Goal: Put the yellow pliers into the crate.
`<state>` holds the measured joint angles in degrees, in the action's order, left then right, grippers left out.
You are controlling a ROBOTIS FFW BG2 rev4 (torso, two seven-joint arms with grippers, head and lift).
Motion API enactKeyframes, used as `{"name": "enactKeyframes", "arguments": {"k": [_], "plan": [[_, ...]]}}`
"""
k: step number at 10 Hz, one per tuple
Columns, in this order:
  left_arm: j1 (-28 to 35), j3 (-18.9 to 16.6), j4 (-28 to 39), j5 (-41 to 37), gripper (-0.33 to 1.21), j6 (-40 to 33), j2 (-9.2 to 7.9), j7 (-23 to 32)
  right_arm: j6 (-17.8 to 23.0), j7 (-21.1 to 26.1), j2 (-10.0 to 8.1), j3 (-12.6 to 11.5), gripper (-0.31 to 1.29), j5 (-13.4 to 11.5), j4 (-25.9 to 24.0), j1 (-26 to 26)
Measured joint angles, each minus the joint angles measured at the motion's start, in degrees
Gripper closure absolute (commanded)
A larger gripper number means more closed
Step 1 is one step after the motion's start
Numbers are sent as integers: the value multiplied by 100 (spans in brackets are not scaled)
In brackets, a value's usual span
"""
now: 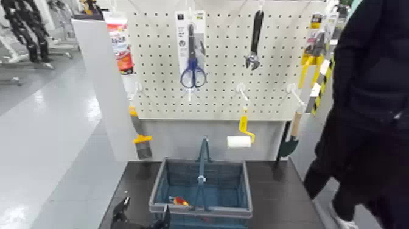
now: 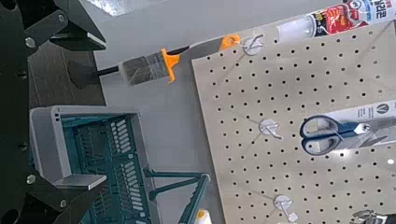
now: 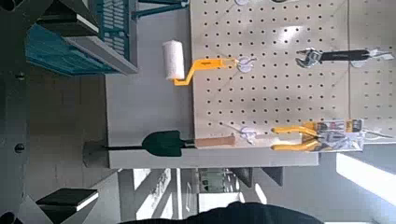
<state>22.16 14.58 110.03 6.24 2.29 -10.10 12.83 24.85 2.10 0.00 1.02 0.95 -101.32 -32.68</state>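
The yellow pliers [image 1: 311, 58] hang on their card at the upper right of the white pegboard, also seen in the right wrist view [image 3: 304, 138] beside a trowel. The blue crate [image 1: 159, 183] stands on the dark table below the board, hoop handle upright, a small red and yellow item inside. My left gripper [image 1: 143, 218] sits low at the crate's front left corner, open and empty; its wrist view shows the crate [image 2: 56, 140] close by. The right gripper [image 3: 89, 103] is open and empty, well back from the board, and hidden in the head view.
On the pegboard [image 1: 219, 103] hang blue-handled scissors [image 1: 193, 67], a wrench [image 1: 254, 39], a yellow-handled paint roller [image 1: 240, 137], a brush [image 1: 141, 143] and a trowel [image 1: 290, 140]. A person in black [image 1: 371, 109] stands close at the right, by the pliers.
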Motion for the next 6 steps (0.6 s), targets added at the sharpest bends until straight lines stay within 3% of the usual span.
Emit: {"name": "enactKeyframes", "arguments": {"k": [2, 6], "plan": [[3, 6, 1, -5, 28, 7, 0, 0, -402, -112, 0, -357, 9, 100, -308, 84], [7, 17, 10, -7, 28, 9, 0, 8, -1590, -1076, 0, -1285, 9, 355, -871, 628]]}}
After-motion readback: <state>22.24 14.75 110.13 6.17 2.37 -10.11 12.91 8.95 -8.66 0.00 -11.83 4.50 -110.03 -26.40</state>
